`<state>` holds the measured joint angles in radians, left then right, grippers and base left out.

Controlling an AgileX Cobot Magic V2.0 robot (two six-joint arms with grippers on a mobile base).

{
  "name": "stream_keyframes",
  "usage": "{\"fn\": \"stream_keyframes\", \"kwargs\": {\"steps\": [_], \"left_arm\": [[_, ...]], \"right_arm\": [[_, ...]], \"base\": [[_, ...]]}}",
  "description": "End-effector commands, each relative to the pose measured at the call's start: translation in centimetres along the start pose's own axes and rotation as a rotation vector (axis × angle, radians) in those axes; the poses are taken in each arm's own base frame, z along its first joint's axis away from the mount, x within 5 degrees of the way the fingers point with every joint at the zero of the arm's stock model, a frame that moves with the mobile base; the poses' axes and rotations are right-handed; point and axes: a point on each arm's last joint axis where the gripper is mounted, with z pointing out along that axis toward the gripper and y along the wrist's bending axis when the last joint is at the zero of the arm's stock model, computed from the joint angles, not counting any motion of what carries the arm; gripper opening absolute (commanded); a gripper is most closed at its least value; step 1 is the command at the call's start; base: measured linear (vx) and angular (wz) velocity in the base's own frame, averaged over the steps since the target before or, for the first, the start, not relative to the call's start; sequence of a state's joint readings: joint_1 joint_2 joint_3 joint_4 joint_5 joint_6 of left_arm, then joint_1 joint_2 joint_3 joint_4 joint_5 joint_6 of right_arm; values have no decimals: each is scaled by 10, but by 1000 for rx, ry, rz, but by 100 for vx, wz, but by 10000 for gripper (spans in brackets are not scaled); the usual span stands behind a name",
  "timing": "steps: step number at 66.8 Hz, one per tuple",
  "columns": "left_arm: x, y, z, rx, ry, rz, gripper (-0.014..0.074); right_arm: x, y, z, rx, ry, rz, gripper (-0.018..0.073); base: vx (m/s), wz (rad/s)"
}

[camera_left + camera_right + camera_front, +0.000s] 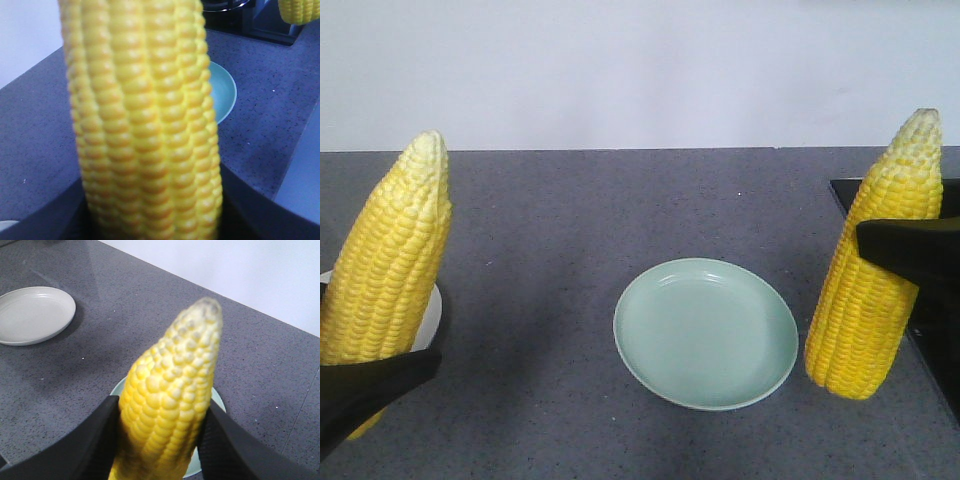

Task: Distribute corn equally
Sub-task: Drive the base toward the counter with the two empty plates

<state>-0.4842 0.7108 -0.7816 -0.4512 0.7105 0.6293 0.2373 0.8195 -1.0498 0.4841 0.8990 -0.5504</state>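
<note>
Two cobs of corn are held upright, tips up. My left gripper is shut on the lower part of the left corn, which fills the left wrist view between dark fingers. At the right, the right gripper is shut on the other corn. In the right wrist view that corn sits between black fingers, over the edge of a pale green plate. The green plate lies bare at the table's middle.
A white plate shows behind the left corn, and at the far left of the right wrist view. A black panel lies along the right edge of the grey countertop. A white wall stands behind.
</note>
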Motion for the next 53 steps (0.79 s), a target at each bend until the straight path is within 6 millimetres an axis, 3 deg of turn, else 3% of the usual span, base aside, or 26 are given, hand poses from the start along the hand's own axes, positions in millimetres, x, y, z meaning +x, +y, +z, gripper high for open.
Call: {"fn": "stream_keyframes", "kwargs": {"steps": [1, 53], "left_arm": [[-12, 2, -5, -27, -86, -20, 272], [-12, 2, -5, -27, -86, -20, 272]], "right_arm": [[-12, -1, -7, 25, -92, 0, 112], [-12, -1, -7, 25, -92, 0, 112]], "base": [[6, -3], [4, -4]]}}
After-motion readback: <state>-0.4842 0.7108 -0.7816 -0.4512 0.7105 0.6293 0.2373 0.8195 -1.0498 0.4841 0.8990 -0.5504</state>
